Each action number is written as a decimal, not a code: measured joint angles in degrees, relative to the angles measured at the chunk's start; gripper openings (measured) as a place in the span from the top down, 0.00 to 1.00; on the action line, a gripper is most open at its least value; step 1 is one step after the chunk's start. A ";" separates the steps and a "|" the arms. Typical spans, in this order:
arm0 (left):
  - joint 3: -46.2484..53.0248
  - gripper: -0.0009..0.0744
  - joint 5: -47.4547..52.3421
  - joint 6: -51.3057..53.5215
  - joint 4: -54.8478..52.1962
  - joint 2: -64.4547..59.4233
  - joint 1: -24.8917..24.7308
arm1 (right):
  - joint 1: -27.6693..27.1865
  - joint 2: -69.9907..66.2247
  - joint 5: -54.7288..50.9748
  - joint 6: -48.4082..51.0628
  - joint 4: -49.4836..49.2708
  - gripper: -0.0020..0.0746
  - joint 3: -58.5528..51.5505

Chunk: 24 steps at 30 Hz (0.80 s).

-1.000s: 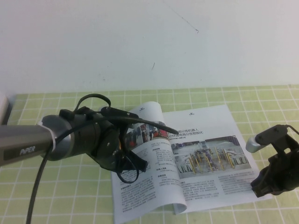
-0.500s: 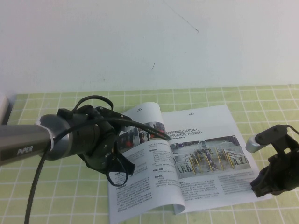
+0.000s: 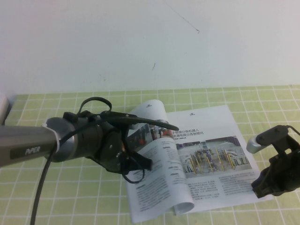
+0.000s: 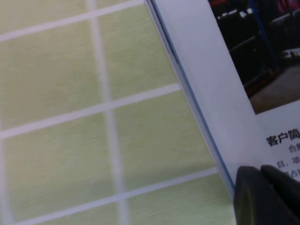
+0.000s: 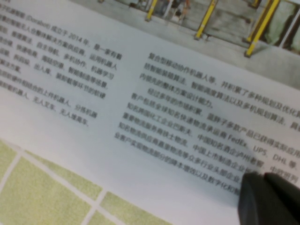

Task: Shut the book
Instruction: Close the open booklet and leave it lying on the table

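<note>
Green mat (image 3: 211,96); left gripper (image 3: 162,145) at book's (image 3: 211,154) raised page, right gripper (image 3: 266,187) beside

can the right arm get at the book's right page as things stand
Probably yes: the right gripper hangs at the near outer corner of the right page, nothing between. The left gripper is over by the lifted left pages, out of its way.

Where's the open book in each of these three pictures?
High view: book centre-right on the tablecloth; left gripper at its lifted left page, right gripper at its near right corner.
Left wrist view: book edge beside tablecloth.
Right wrist view: book page fills most.
Shared landmark: green checked tablecloth.
</note>
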<state>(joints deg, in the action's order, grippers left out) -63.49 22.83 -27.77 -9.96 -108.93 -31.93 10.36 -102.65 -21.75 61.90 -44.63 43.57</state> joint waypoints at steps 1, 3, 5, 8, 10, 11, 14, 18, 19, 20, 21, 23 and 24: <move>-0.12 0.99 -1.82 0.78 2.49 -0.14 -0.78 | 0.00 0.00 0.00 0.00 0.00 0.98 0.00; -0.20 0.99 -5.85 1.70 6.37 -0.53 -2.86 | 0.00 0.00 0.00 0.00 -0.12 0.98 0.00; -0.24 0.99 -10.72 1.81 9.31 -1.14 -5.14 | 0.00 0.00 0.00 0.00 -0.33 0.98 0.00; -0.24 0.99 -19.08 1.91 11.59 -1.52 -8.02 | -0.10 0.00 0.00 0.00 -0.77 0.98 0.00; -0.24 0.99 -23.68 2.04 11.83 -1.36 -9.01 | -0.10 0.00 0.00 0.00 -0.77 0.98 0.00; -0.24 0.99 -25.29 2.04 11.44 -0.87 -9.25 | -0.10 0.00 0.00 0.00 -0.77 0.98 0.00; -0.24 0.99 -26.76 2.37 8.87 1.51 -9.51 | -0.10 0.37 0.11 0.00 -0.77 0.98 0.00; -0.24 0.99 -26.15 2.79 0.98 6.90 -9.51 | -0.10 1.78 1.48 0.00 -0.77 0.98 -0.39; -0.24 0.99 -25.82 2.79 -1.80 8.72 -9.51 | 0.00 2.62 1.75 0.00 -0.49 0.98 -0.53; -0.24 0.99 -25.38 2.89 -4.60 10.69 -9.51 | 0.00 3.80 1.88 0.00 0.15 0.98 -0.62; -0.24 0.99 -24.84 3.01 -6.71 12.40 -9.51 | 0.00 4.94 2.00 0.00 0.73 0.98 -0.62; -0.24 0.99 -22.34 3.02 -10.93 17.12 -9.41 | 0.00 8.28 2.08 0.00 3.01 0.98 -0.62; -0.24 0.99 -20.69 3.02 -12.31 19.14 -9.41 | 0.00 9.71 2.08 0.00 4.74 0.98 -0.62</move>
<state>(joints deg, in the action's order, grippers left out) -63.73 2.14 -24.75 -22.27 -89.79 -41.34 10.35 -92.94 -19.67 61.90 -39.89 42.95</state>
